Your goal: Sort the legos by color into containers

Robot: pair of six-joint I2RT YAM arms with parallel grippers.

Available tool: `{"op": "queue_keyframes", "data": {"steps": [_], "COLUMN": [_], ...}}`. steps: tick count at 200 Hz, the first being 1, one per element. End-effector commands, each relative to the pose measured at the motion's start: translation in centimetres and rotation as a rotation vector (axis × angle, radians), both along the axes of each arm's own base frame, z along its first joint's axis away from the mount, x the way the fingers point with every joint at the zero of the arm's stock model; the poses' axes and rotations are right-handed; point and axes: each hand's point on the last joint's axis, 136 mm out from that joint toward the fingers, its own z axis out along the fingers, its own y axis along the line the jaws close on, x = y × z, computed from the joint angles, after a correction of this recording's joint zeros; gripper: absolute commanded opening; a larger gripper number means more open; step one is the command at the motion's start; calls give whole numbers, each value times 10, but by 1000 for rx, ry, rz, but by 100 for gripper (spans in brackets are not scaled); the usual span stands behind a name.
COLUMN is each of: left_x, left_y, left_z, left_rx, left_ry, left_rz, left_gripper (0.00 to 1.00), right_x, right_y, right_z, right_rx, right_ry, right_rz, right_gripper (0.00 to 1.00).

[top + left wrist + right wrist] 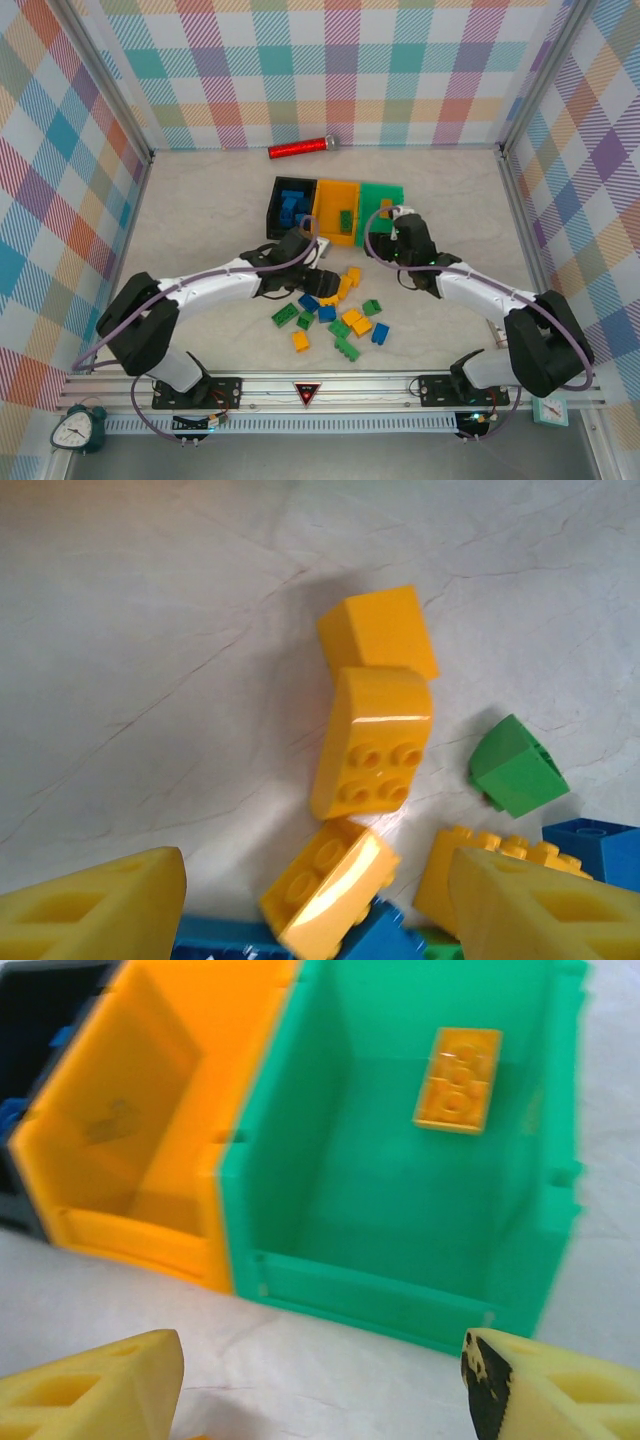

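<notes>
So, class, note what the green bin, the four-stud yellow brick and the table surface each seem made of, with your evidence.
Green bin: probably moulded plastic, smooth, slight sheen; uniform colour, thin walls, moulded ribs.
Yellow brick: hard glossy plastic; bright white highlight along its rounded edge.
Table surface: unclear, perhaps stone-look laminate or a mat; pale, matte, fine vein-like lines.

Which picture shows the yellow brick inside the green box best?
The right wrist view: the yellow brick lies big and studs-down on the green bin floor. From the top camera it is just a tiny speck. The left wrist camera faces other bricks.
</notes>
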Motion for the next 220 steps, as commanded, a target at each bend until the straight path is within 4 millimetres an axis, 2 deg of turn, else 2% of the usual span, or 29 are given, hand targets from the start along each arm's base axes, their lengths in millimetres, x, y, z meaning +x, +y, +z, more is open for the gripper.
{"op": "queue_keyframes", "data": {"steps": [1,30,59,65,87,126,137,167,187,220], "left_x": [5,6,6,2,-1,5,5,6,9,13], "left_y": [-19,-36,-49,-45,-50,-45,-46,-47,-46,-53], "left_z": [1,-3,-10,-15,-23,-43,-46,-45,-42,-19], "left_rx": [12,36,85,122,160,289,297,294,302,260], "left_ry": [-32,-44,-48,-30,-32,-38,-29,-39,-49,-78], "left_rz": [-31,-56,-92,-97,-117,-99,-99,-87,-77,-75], "left_gripper": [70,70,67,67,66,64,61,50,37,36], "right_x": [1,1,1,0,-1,-1,-1,0,-1,-1], "right_y": [-10,-30,-34,-35,-36,-33,-32,-32,-35,-35], "right_z": [10,13,16,16,18,19,18,17,18,19], "right_rx": [94,130,142,142,143,157,163,158,150,159], "right_ry": [-6,-17,-22,-24,-29,-27,-23,-22,-29,-34], "right_rz": [-45,-110,-119,-118,-119,-112,-108,-109,-116,-117], "right_gripper": [74,74,75,75,75,75,75,75,75,75]}}
